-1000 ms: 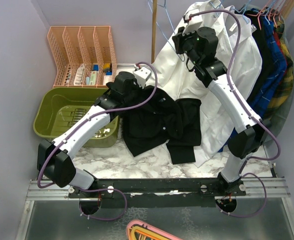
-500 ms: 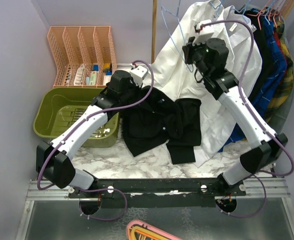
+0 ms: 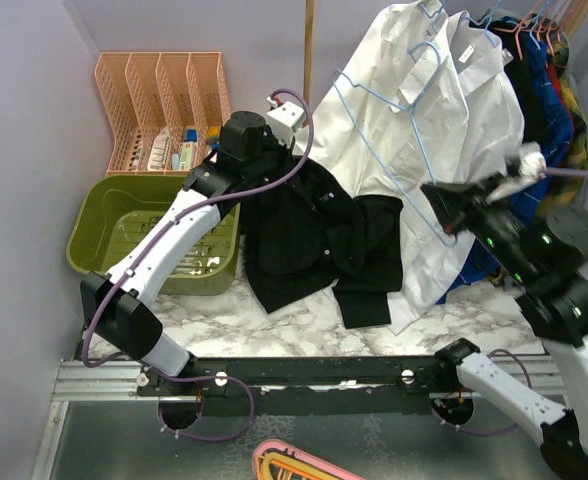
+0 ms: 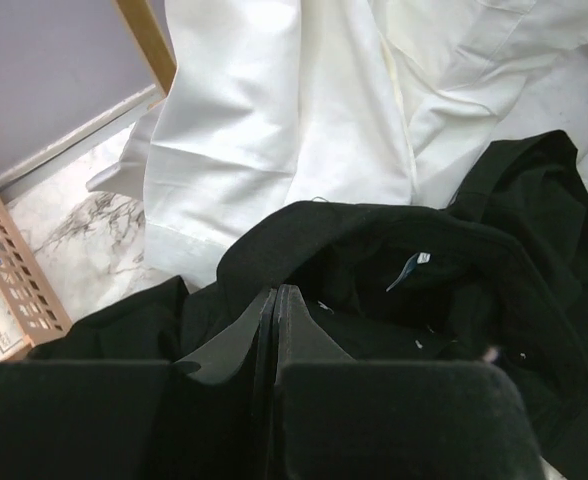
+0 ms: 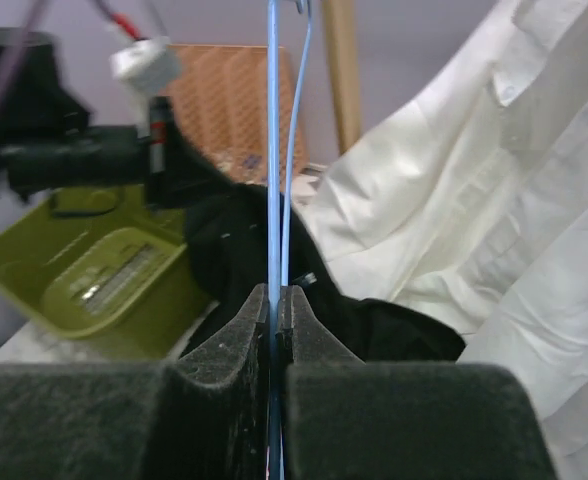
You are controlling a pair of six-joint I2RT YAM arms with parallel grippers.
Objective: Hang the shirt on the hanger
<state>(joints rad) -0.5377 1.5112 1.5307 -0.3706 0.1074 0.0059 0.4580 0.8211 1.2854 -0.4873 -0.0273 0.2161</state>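
The black shirt (image 3: 314, 235) lies crumpled on the marble table, its upper edge lifted. My left gripper (image 3: 271, 160) is shut on that lifted edge; in the left wrist view the jaws (image 4: 274, 292) are pressed together with black shirt fabric (image 4: 394, 300) around and below them. My right gripper (image 3: 444, 222) is shut on the lower corner of the light-blue hanger (image 3: 373, 92), held in the air in front of the white shirts, right of the black shirt. In the right wrist view the hanger wire (image 5: 273, 150) runs up from the closed jaws (image 5: 276, 295), with the shirt (image 5: 234, 250) beyond.
White shirts (image 3: 464, 130) hang at the back right, with blue plaid garments (image 3: 546, 110) further right. A wooden pole (image 3: 308, 50) stands at the back. A green tub (image 3: 104, 215) and a peach organizer rack (image 3: 164, 100) are at the left. A pink hanger (image 3: 294, 462) lies below the table edge.
My right arm has swung from the back centre out to the right and nearer, carrying the blue hanger with it. My left gripper has moved up and back, lifting the shirt's edge.
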